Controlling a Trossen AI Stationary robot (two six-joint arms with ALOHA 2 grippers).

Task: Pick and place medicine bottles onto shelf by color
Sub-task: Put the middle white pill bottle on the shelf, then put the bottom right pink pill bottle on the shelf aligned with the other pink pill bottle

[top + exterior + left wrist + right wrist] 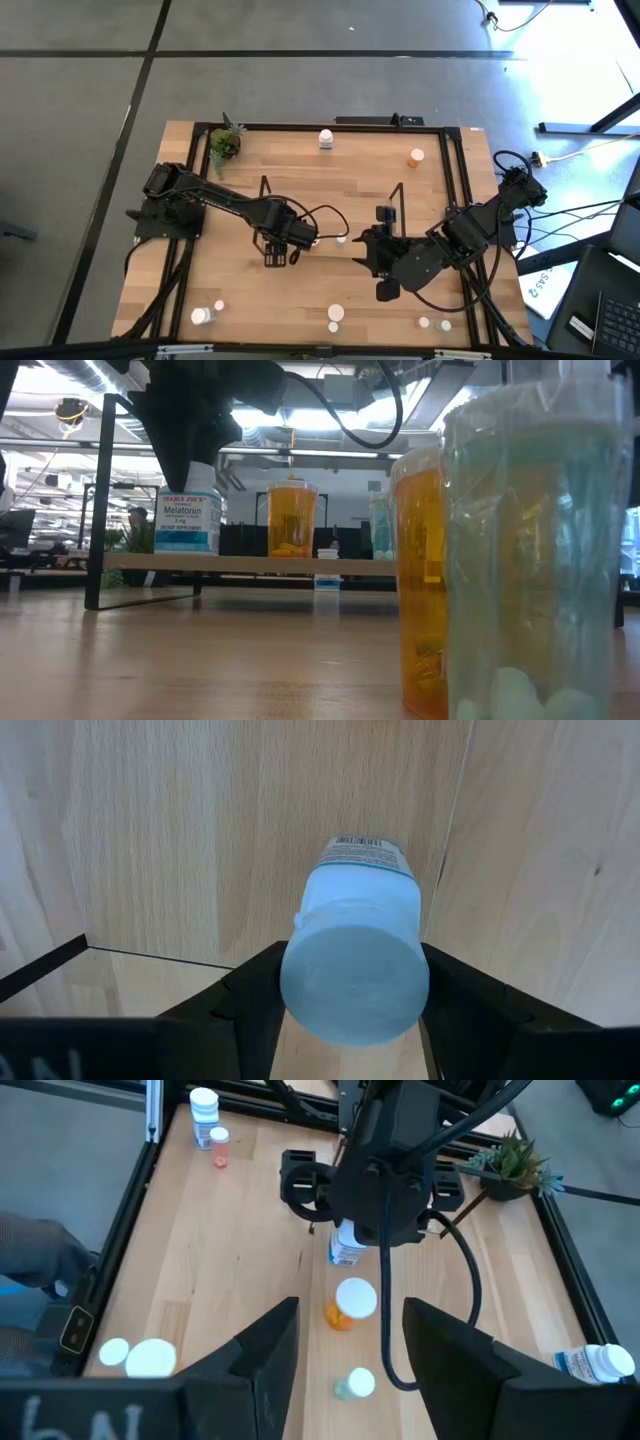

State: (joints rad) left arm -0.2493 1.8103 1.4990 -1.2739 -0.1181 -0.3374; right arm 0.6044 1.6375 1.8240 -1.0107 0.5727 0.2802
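My left hand point(350, 1020) is clamped on the white melatonin bottle point(358, 955), standing on the shelf point(250, 563) at its left end. Placing step; next, release and lift. Right hand point(345, 1360) apart, empty, waiting right.

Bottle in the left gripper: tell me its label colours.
White with blue-teal bands on the Melatonin bottle; clearest in the low view.

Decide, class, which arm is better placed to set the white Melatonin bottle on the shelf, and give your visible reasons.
Left. The left gripper grips the Melatonin bottle at the shelf. The right gripper is open, empty and farther off.
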